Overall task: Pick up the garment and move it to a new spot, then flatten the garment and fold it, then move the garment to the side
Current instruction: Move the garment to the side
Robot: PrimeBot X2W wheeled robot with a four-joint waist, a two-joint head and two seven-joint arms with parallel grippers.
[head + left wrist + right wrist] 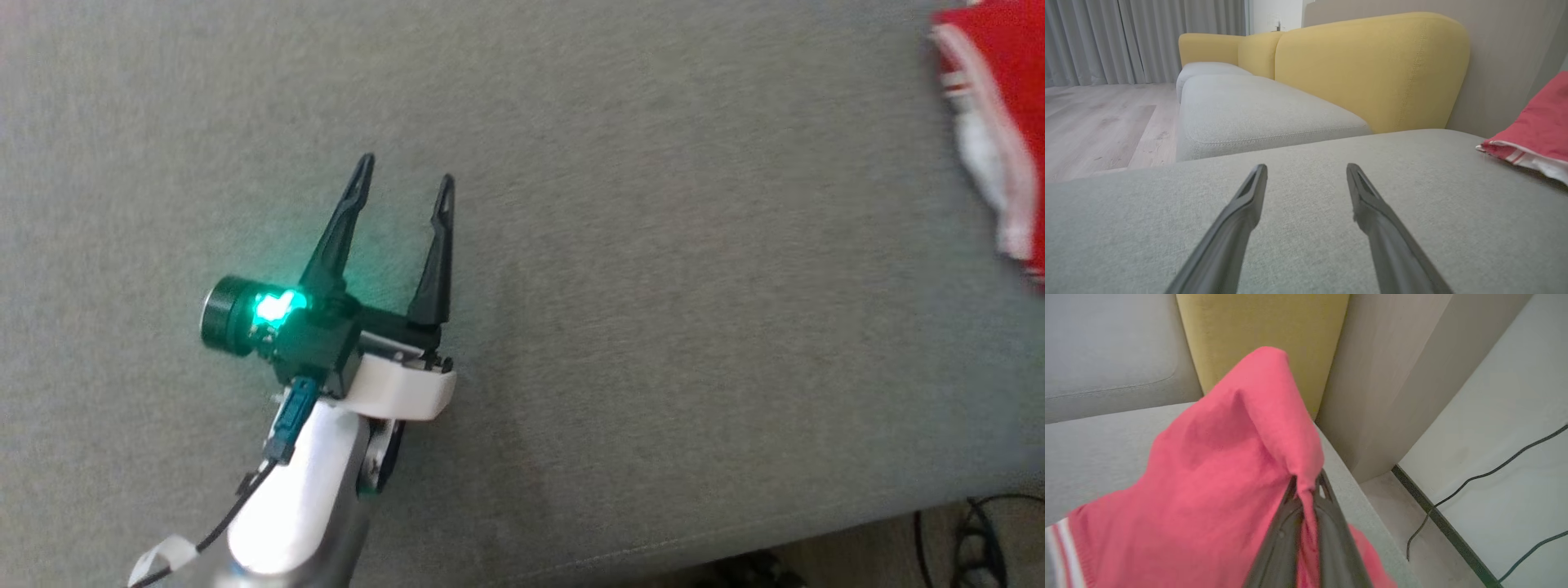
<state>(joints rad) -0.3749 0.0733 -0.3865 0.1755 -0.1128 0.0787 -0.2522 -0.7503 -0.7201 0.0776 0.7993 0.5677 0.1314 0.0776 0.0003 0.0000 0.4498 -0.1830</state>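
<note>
A broad grey cushion [653,327] of the sofa is used as the work surface. Its tight, faintly mottled weave lies flat and level, so cloth can be spread on it without sliding, and a stitched seam is seen along its front edge. Behind it a yellow backrest [1372,69] is set, rounded and padded, in a coarser fabric with one vertical seam. The garment [996,106] is found at the far right end of the cushion, near the corner by the backrest and the wall. It is a soft red knit with a ribbed hem striped in white and red, and a pale inner face is shown where it is turned over. It is slack and heavy enough to hang in loose folds. Part of it is drawn up into a tented peak, because a fold is pinched between the closed fingers of the right hand [1306,488], while the rest appears to trail on the cushion. This is judged to be the last step, the move of the folded garment to the side. The left hand [405,170] is held wide and empty over the bare middle of the cushion, well apart from the garment. Its fingers are long, dark, tapered and slotted at the tips, and a green lamp is lit at its wrist. Thin dark cables [1474,477] are laid on the pale floor beyond the sofa's end
</note>
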